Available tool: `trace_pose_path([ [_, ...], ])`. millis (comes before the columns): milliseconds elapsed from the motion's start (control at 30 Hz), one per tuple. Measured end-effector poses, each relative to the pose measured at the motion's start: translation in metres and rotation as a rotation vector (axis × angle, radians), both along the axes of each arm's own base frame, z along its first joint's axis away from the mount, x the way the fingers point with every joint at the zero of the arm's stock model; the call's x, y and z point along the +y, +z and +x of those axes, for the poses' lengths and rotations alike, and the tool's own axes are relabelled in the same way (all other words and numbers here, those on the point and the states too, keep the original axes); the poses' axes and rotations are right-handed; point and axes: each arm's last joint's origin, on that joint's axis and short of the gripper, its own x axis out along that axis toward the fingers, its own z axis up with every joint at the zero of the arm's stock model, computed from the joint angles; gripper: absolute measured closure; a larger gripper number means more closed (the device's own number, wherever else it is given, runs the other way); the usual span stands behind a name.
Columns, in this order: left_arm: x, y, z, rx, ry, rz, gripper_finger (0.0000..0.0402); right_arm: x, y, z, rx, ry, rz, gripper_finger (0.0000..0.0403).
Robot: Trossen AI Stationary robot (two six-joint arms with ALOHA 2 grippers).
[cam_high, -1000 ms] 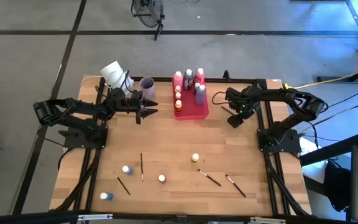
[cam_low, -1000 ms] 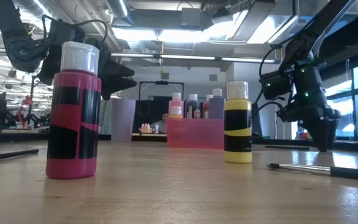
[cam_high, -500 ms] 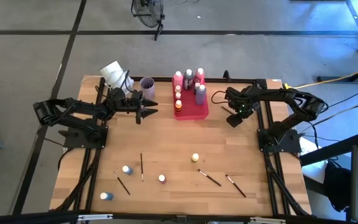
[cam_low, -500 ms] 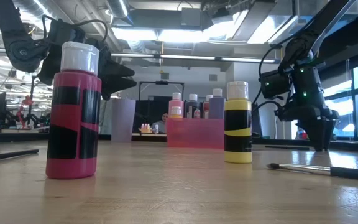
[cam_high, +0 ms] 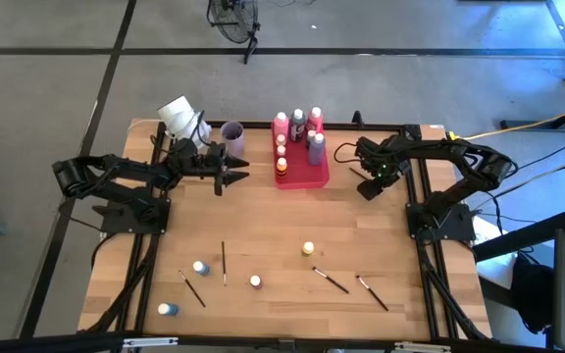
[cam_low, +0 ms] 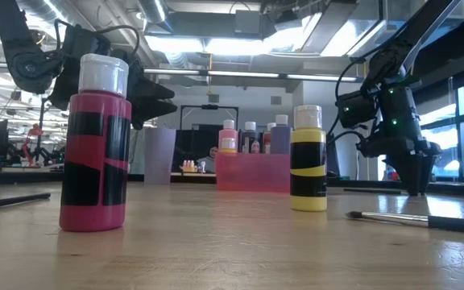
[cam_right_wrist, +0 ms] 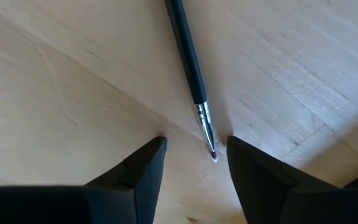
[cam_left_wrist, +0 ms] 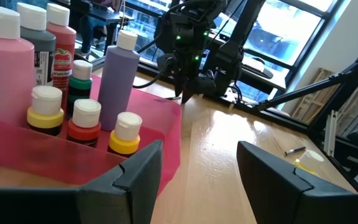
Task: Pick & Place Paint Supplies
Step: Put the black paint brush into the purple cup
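1. Picking up a paintbrush (cam_right_wrist: pixel 190 68): lying flat on the table (cam_high: pixel 263 230) near the back right, just right of the tray (cam_high: pixel 307 177), tip between the spread fingers of the right gripper (cam_right_wrist: pixel 194 163).
2. Next, judged: lower a little, straddle the thin handle, close squarely.
3. Already in the tray: several upright paint bottles (cam_left_wrist: pixel 118 76).
4. Still loose at the front: bottles (cam_high: pixel 308 249) and brushes (cam_high: pixel 330 280).
5. Waiting by the lilac cup (cam_high: pixel 231 133), jaws open: left gripper (cam_high: pixel 235 176).

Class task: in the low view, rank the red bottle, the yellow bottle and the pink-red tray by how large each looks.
1. Red bottle, looks largest, though it stands nearest the camera.
2. Yellow bottle and tray look similar in area, so I leave them unranked; the tray stands farther back.
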Motion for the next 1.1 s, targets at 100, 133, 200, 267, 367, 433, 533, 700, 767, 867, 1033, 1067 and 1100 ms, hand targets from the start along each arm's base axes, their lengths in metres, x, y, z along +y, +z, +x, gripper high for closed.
trace_pose_path([
  [100,-0.0017,0.0,0.001,0.0,-0.009,0.0,0.0199,0.0002,0.0,0.0001,-0.002,-0.003,0.004,0.0231],
  [133,-0.0022,0.0,0.0014,0.0,-0.013,0.0,0.0199,0.0002,0.0,0.0001,-0.002,-0.004,0.004,0.0235],
  [200,-0.0033,0.0,0.002,0.0,-0.018,0.0,0.0199,0.0004,0.0,0.0001,-0.002,-0.015,0.005,0.024],
  [267,-0.0033,-0.0001,0.002,0.001,-0.018,0.0,0.0199,0.0004,0.0,0.0001,-0.001,-0.026,0.005,0.0245],
  [367,-0.0033,0.0,0.002,0.0,-0.018,0.0,0.0199,0.0009,0.0001,-0.0001,-0.002,-0.03,0.014,0.0249],
  [433,-0.0033,0.0,0.002,0.0,-0.018,0.0,0.0199,0.0012,0.0001,-0.0001,-0.002,-0.042,0.018,0.0251],
  [533,-0.0032,0.0,0.0019,0.0,-0.018,0.0,0.0199,0.0013,0.0002,-0.0002,-0.002,-0.053,0.021,0.0256],
  [700,-0.0032,0.0,0.0019,0.0,-0.018,0.0,0.0199,0.0017,0.0002,0.0,-0.004,-0.051,0.026,0.0269],
  [767,-0.0032,0.0,0.0019,0.0,-0.018,0.0,0.0199,0.0028,0.0002,0.0009,-0.004,-0.044,0.025,0.0275],
  [867,-0.0032,0.0,0.0019,0.001,-0.019,0.007,0.0199,0.0051,0.0002,0.0028,-0.004,-0.029,0.024,0.0285],
  [1033,-0.0031,0.0,0.0019,0.001,-0.015,0.01,0.0199,0.0082,0.0001,0.0052,-0.003,-0.008,0.019,0.0306],
  [1067,-0.003,0.0,0.0019,0.001,-0.012,0.01,0.0199,0.0086,0.0001,0.0055,-0.004,-0.005,0.019,0.0311],
  [1100,-0.003,0.0,0.0019,0.001,-0.012,0.01,0.0199,0.009,0.0001,0.0058,-0.003,-0.002,0.018,0.0316],
])
